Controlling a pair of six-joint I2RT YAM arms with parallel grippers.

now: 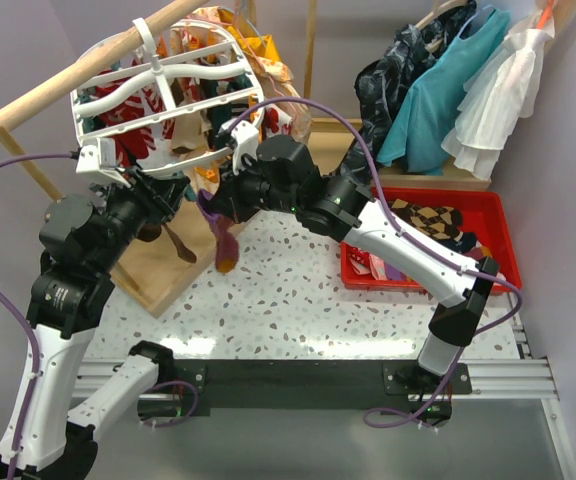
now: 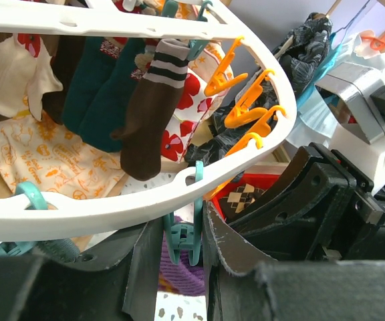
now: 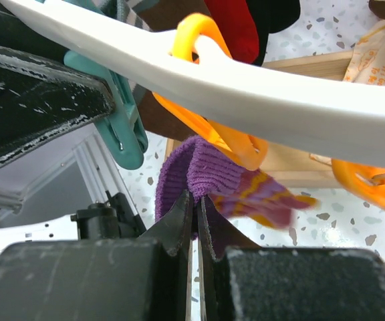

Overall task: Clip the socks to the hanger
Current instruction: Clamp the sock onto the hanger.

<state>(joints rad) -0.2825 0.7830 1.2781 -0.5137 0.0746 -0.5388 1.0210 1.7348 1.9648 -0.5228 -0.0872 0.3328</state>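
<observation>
From above, right tool (image 1: 211,198) clenched on purple sock (image 1: 224,238) dangling below it over worktop (image 1: 298,300), white hanger (image 1: 183,72) just above, left wrist view, left tool (image 2: 182,249) squeezing teal clip (image 2: 179,234) under hanger rim, right wrist view, sock cuff pinched at fingertips, orange clip (image 3: 240,144) just above.

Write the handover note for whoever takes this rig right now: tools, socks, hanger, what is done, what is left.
Left tool: closed around a teal clip on the hanger rim.
Right tool: shut on the purple sock, held just under that clip.
Done: a brown sock and dark teal socks hang clipped.
Left: feed the purple sock into the clip and release it. More socks, such as the argyle socks, wait in the red bin.
</observation>
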